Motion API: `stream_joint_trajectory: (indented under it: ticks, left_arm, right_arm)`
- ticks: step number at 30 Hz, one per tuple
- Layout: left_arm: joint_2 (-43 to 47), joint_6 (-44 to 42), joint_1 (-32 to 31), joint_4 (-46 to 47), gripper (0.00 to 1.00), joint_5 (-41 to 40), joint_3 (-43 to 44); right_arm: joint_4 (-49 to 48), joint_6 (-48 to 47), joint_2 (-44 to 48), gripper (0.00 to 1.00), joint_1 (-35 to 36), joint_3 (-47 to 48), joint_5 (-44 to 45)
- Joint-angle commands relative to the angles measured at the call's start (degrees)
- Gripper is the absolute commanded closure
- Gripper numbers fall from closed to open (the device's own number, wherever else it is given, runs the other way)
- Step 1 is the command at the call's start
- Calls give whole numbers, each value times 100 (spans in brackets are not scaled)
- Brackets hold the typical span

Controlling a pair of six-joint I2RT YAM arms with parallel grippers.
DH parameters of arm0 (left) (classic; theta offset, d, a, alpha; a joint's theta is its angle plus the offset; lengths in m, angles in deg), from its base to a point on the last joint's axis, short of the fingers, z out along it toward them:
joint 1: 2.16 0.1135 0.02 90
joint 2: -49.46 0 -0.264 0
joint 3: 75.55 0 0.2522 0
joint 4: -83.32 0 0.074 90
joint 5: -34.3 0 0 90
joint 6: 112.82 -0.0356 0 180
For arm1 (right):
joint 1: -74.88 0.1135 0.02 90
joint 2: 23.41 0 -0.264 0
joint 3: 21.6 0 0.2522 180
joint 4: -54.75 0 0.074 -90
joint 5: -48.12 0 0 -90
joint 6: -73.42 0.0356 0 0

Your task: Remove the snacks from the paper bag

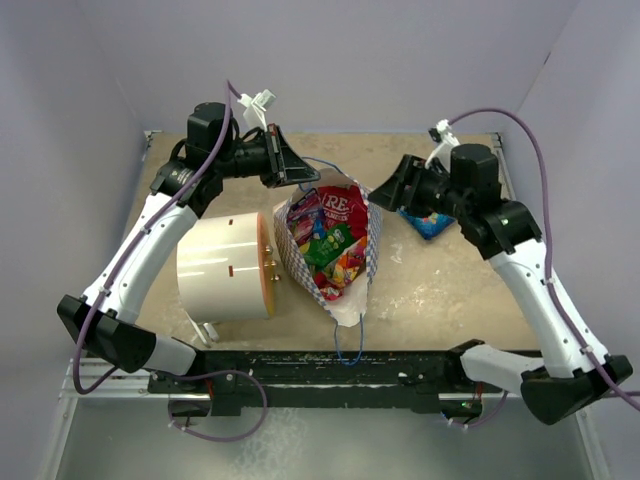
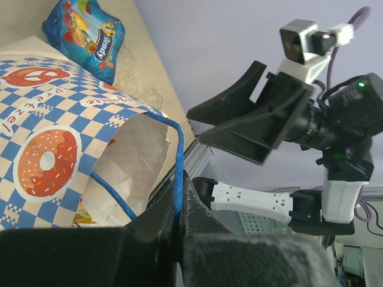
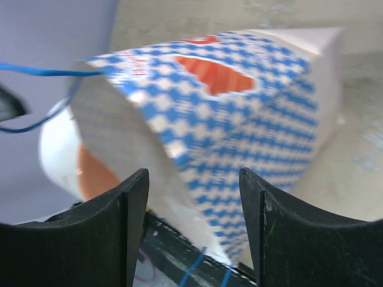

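Position: the paper bag (image 1: pixel 373 255) stands upright in the middle of the desk (image 1: pixel 440 280), just beside the white cylinder (image 1: pixel 222 265), with its mouth gaping towards the overhead camera. Most of the snacks (image 1: pixel 330 245) are inside it, piled loosely, red, green and pink among them. One blue-and-orange packet (image 1: pixel 432 226) is already out, lying on the desk to the right of the bag, partly under the right arm.

Left claw (image 2: pixel 178 206): closed tight on the blue cord handle (image 2: pixel 177 155) at the far rim, which holds the mouth open.

Right claw (image 3: pixel 193 179): jaws well apart with nothing between them, near the bag's right wall and facing it.

Handling, as judged: the packets look light, puffy and glossy, so they are likely to slip and crumple under a hard pinch. A crimped end seam or a corner should give a surer hold than the bulging middle. The bag is thin paper that is soft and easily creased or torn at the scalloped rim. It will probably drag along with any packet pulled out unless the cord is held firm. The topmost packet near the open mouth appears the easiest to reach
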Motion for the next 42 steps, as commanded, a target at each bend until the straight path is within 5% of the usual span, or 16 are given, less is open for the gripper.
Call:
stream_joint_trajectory:
  ticks: [1,11,20,33,42]
  left_arm:
    - [148,15,-23,171,100,48,100]
    - [183,-3,-23,79,100,-34,183]
    - [179,94,-29,25,100,-33,155]
    - [-49,317,-214,-31,100,-42,231]
    - [-42,249,-282,-40,100,-114,268]
  right_arm:
    - [-160,502,-408,35,1004,577,273]
    - [88,1398,-396,34,3541,57,2790]
    - [820,2448,-1198,42,4067,-452,4902]
    - [-67,3218,-2028,40,4400,-1326,5238]
    - [52,3249,-2438,48,4395,-1283,5365]
